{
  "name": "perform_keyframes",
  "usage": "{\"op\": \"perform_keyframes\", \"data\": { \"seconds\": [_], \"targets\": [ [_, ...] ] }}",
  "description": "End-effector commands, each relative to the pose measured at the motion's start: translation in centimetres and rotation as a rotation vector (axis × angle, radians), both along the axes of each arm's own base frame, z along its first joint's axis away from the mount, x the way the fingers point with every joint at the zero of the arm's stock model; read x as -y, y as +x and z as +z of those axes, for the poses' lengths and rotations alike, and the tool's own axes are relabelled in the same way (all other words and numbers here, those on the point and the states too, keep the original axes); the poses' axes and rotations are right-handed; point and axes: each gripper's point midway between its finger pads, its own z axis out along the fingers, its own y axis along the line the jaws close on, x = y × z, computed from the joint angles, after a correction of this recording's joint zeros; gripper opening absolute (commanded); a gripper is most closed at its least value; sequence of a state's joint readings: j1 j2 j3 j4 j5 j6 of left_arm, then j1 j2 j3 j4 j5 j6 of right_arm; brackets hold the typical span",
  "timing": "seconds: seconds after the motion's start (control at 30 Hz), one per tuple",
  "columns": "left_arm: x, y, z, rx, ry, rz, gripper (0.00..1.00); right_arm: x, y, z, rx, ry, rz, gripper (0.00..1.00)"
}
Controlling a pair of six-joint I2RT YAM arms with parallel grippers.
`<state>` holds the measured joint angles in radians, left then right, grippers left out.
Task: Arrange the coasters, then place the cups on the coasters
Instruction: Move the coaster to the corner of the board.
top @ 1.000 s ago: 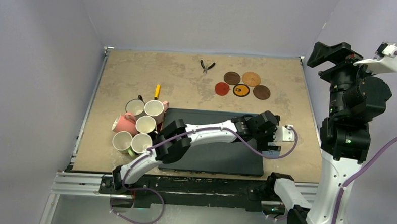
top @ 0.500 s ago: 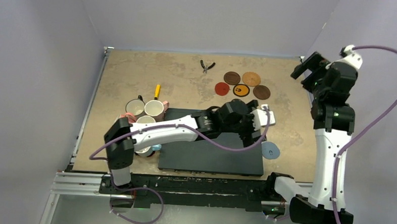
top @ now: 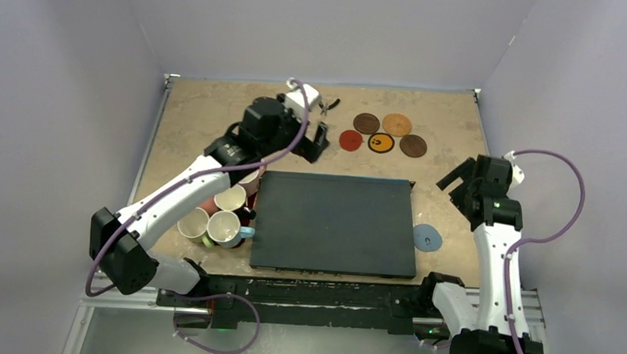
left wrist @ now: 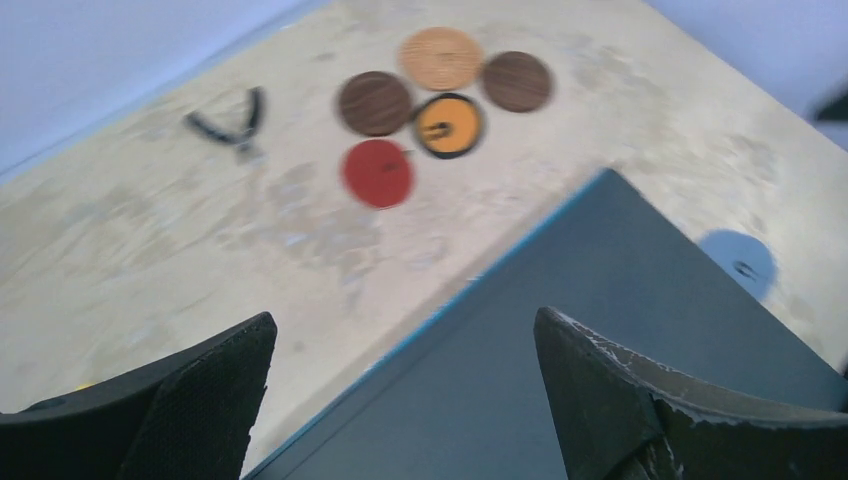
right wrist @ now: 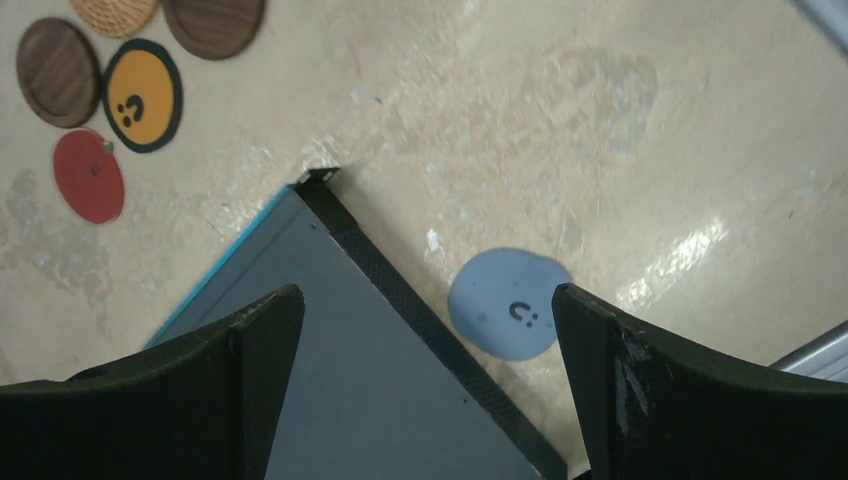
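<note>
Both released, empty: left end effector (left wrist: 405,320) near red coaster (left wrist: 378,172), right end effector (right wrist: 425,295) near grey-blue coaster (right wrist: 503,303).

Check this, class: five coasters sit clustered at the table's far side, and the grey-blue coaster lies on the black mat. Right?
No. The grey-blue coaster lies on the table beside the black mat, not on it; the right wrist view shows this.

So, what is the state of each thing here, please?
Left gripper, open, holding nothing.
Right gripper, open, holding nothing.
Blue coaster, flat, alone right of mat.
Other five coasters, flat, clustered at far side.
Cups, grouped left of mat, none on coasters.
Pliers, handles spread.
</note>
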<state>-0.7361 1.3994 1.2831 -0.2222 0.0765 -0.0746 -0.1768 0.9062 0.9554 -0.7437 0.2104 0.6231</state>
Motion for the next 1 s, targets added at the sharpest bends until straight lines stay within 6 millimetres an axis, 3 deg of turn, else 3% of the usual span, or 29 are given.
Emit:
{"op": "perform_keyframes", "data": {
  "seconds": [0.0,0.17,0.47,0.97],
  "targets": [
    [-5.1,2.0,-0.5,-0.023,0.001,0.159,0.96,-1.5,-2.1,-2.9,-0.022,0.161,-0.123,0.98],
    [-7.0,2.4,-1.5,0.011,0.007,0.207,0.96,-3.0,-3.6,-6.6,-0.073,0.300,-0.221,0.98],
    [-6.6,2.7,-4.8,-0.072,-0.026,0.251,0.94,-4.4,-5.4,-12.0,-0.121,0.428,-0.337,0.98],
    [-8.4,3.3,-4.6,-0.025,0.010,0.332,0.93,-4.5,-6.5,-13.1,-0.111,0.475,-0.446,0.98]
  ]
}}
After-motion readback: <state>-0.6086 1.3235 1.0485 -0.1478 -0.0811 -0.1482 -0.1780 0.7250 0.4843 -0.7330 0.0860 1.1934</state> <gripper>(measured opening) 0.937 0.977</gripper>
